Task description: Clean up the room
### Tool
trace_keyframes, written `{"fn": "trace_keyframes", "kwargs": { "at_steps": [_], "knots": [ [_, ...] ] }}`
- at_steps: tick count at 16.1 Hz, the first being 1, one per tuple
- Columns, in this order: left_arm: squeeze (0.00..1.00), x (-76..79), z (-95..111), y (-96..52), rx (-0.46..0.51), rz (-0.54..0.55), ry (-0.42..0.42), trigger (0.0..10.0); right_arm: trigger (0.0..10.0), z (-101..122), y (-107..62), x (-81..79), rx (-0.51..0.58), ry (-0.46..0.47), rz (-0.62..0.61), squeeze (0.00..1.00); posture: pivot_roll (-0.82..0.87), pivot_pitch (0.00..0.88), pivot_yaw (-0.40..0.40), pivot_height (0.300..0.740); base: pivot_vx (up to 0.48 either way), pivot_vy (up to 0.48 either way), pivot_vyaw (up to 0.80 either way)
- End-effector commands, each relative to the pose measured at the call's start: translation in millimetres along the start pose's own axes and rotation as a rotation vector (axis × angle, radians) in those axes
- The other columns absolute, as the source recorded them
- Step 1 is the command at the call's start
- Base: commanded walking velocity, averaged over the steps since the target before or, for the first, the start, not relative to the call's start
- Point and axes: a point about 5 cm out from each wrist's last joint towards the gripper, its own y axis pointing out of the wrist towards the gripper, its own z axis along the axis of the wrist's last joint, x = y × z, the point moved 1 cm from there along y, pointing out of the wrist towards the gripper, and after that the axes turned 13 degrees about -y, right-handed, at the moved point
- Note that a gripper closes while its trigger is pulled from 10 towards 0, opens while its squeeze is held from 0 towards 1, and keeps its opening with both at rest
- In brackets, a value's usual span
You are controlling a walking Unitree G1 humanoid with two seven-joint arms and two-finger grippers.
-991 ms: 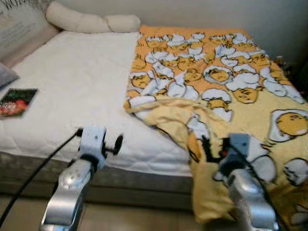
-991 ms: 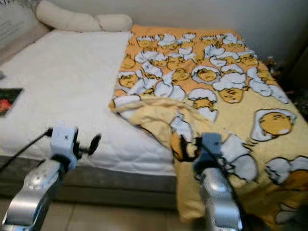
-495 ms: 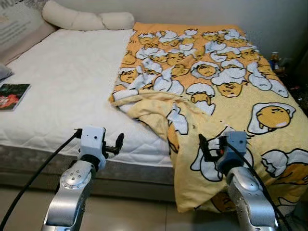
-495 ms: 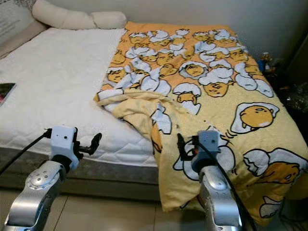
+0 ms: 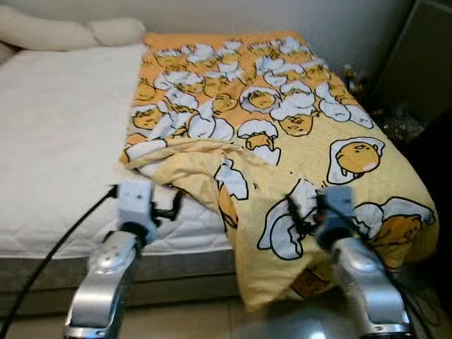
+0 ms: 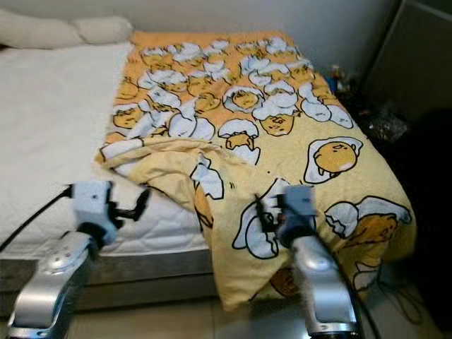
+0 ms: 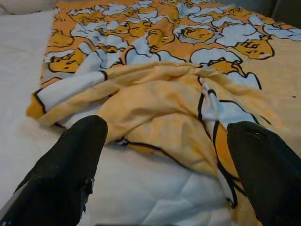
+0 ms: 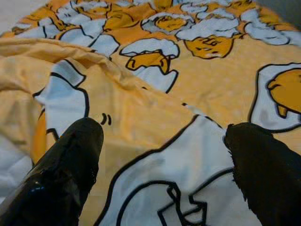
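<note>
Soft even indoor light, we see mild overall blur, dim shadow toward three o'clock, wrist-view fingers perhaps out of focus

white mattress [image 5: 56,141]; pale wall [image 5: 233,18]; tiled floor [image 5: 183,321]

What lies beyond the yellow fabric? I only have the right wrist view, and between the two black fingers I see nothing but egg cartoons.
Observer: It is a blanket spread over the right half of a bed; the left half is bare white mattress.
Operator: Where is the other arm?
Observer: The left pincer is open at the bed's near edge, pointing at the blanket's bunched fold.
Operator: Does the blanket stay on the bed?
Observer: No, its near corner hangs over the front edge toward the floor, beside the open right pincer.
Operator: Anything at the head end?
Observer: A cream pillow against the wall.
</note>
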Motion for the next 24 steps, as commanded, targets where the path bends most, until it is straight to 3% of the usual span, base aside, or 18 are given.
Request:
{"fn": "trace_keyframes", "kwargs": {
  "at_steps": [1, 17, 19, 20, 23, 24],
  "knots": [
    [0.0, -9.8, 0.4, -1.9, -0.002, 0.029, 0.012, 10.0, 10.0, 9.9, 7.5, -11.1, 0.024, 0.02, 0.036, 0.0, 0.02, 0.0, 0.021, 0.74, 0.319, 0.0, 0.0],
    [0.0, -7.6, -1.5, -0.6, -0.012, 0.018, 0.015, 10.0, 10.0, 4.1, 10.5, -11.2, -0.022, 0.0, 0.05, 0.0, 0.02, 0.0, 0.024, 0.74, 0.315, 0.0, 0.0],
    [0.0, -5.2, -5.8, -1.1, -0.057, -0.032, 0.045, 10.0, 10.0, -4.8, 14.3, -3.7, -0.074, -0.01, 0.029, 0.49, 0.02, 0.0, 0.029, 0.74, 0.0, 0.0, 0.0],
    [0.0, -3.4, -7.4, -2.4, -0.08, -0.087, 0.078, 10.0, 10.0, -10.1, 19.3, 3.5, -0.107, -0.014, 0.011, 1.0, 0.02, 0.0, 0.039, 0.74, 0.0, 0.0, 0.0],
    [0.0, 2.8, -6.3, -12.9, -0.144, -0.284, 0.174, 10.0, 10.0, -21.2, 39.9, 34.3, -0.22, -0.048, -0.073, 1.0, 0.04, 0.0, 0.053, 0.74, 0.0, 0.0, 0.0],
    [0.0, 3.1, -6.0, -14.2, -0.153, -0.305, 0.185, 10.0, 10.0, -22.2, 41.8, 37.4, -0.233, -0.047, -0.085, 1.0, 0.05, 0.0, 0.057, 0.74, 0.0, 0.0, 0.0]
  ]
}}
